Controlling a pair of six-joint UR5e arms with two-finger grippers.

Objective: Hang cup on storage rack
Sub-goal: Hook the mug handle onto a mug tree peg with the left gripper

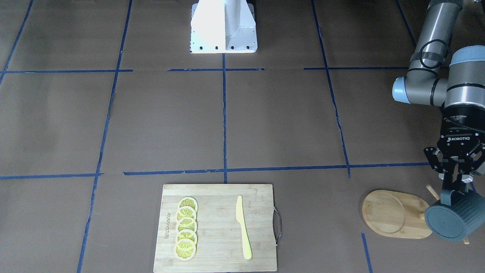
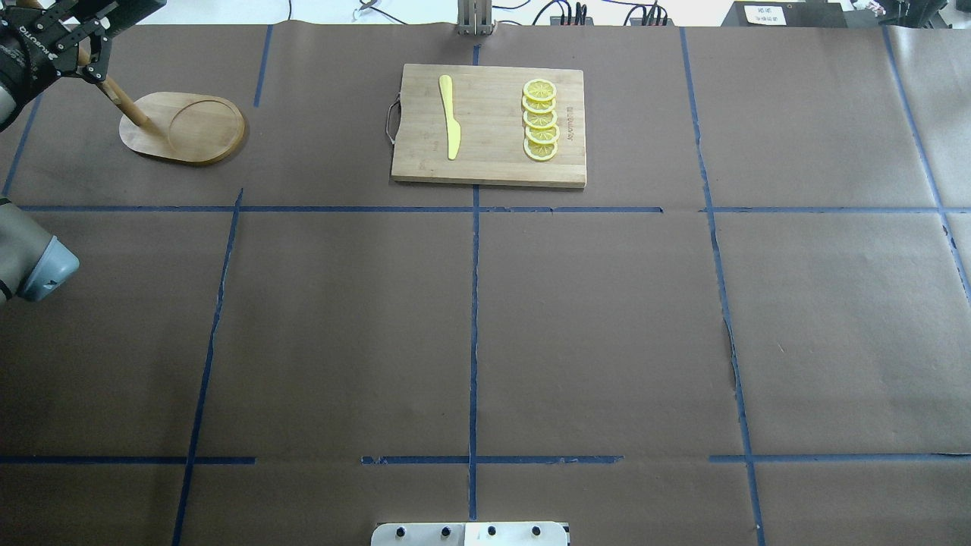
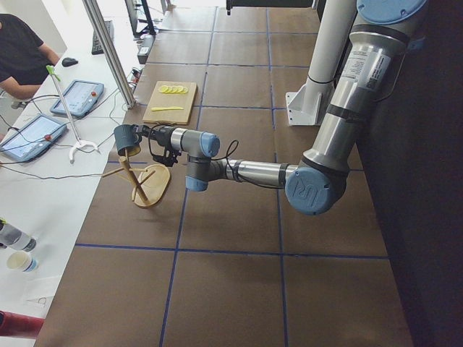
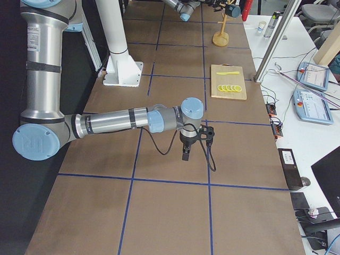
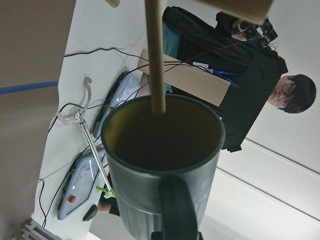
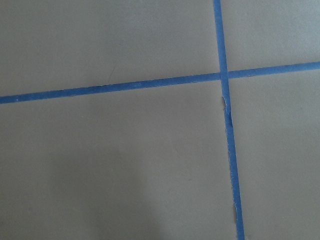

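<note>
My left gripper is shut on the loop handle of the dark grey-blue ribbed cup and holds it on its side in the air, over the far end of the wooden storage rack. Thin pegs stick out beside the cup. In the left wrist view the cup's yellow inside faces the camera, its handle is nearest, and a rack peg crosses just in front of its mouth. The overhead view shows the rack's base and the left gripper; the cup is out of that view. My right gripper hangs over bare table; it is open.
A bamboo cutting board with several lemon slices and a yellow knife lies mid-table. The robot's white base stands at the back. Beyond the table's edge by the rack are an operators' desk with tablets and people.
</note>
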